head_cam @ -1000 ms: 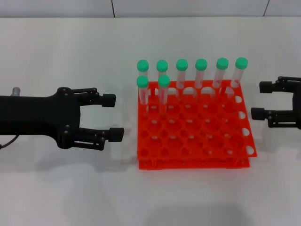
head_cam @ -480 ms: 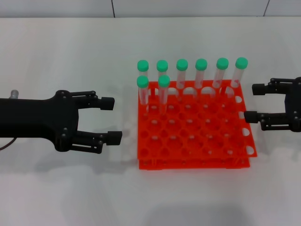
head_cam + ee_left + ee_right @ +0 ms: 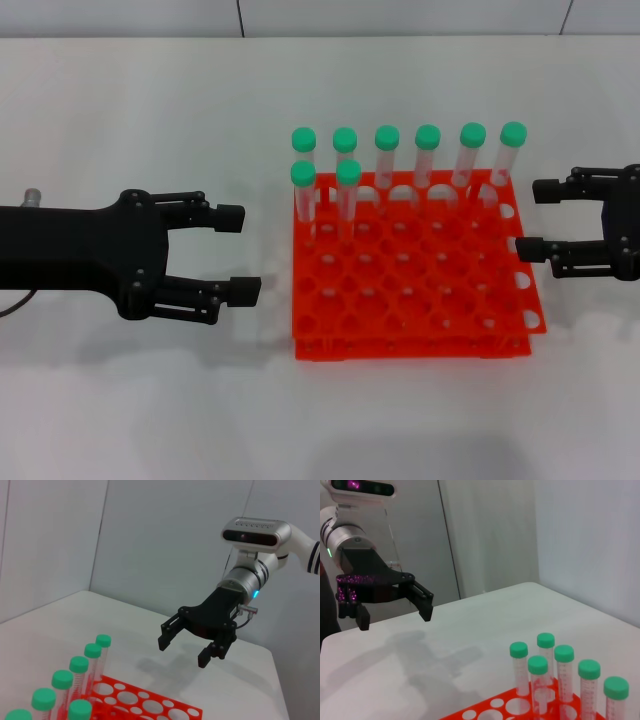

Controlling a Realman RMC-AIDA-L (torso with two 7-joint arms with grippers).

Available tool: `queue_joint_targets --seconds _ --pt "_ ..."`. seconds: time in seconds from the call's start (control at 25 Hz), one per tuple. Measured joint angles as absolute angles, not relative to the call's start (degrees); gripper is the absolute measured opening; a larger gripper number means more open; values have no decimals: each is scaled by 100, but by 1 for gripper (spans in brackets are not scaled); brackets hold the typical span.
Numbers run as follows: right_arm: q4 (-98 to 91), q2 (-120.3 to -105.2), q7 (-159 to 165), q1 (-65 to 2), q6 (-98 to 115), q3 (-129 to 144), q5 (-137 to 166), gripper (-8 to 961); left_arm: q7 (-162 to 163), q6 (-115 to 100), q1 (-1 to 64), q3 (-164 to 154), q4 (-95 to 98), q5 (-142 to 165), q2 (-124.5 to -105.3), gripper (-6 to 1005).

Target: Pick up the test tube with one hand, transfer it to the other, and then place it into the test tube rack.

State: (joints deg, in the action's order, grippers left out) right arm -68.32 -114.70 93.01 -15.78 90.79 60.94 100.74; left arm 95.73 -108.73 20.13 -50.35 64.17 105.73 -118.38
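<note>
Tube (image 3: 512,152): upright in far row of rack, nearest right claw; likely light, stiff, slick; best pinched just under green cap.
Rack (image 3: 420,300): orange, eight tubes in its two far rows.
Right claw (image 3: 536,219): spread, empty, just beside rack.
Left claw (image 3: 240,252): spread, empty, near rack's other side.

A lab bench: green-capped test tubes (image 3: 428,150) stand in an orange-red test tube rack (image 3: 415,285) on a plain white table (image 3: 150,130).

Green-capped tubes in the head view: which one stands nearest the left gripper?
The tube at the left end of the second row, one step forward of the back six and closest to the open left gripper.
</note>
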Motion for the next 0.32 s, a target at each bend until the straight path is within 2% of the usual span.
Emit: queue_joint_targets --seconds 0.32 --pt "-6767 -11470 9300 -1671 9057 6094 10086 744 9569 -10839 2022 -5036 6416 10605 -11838 860"
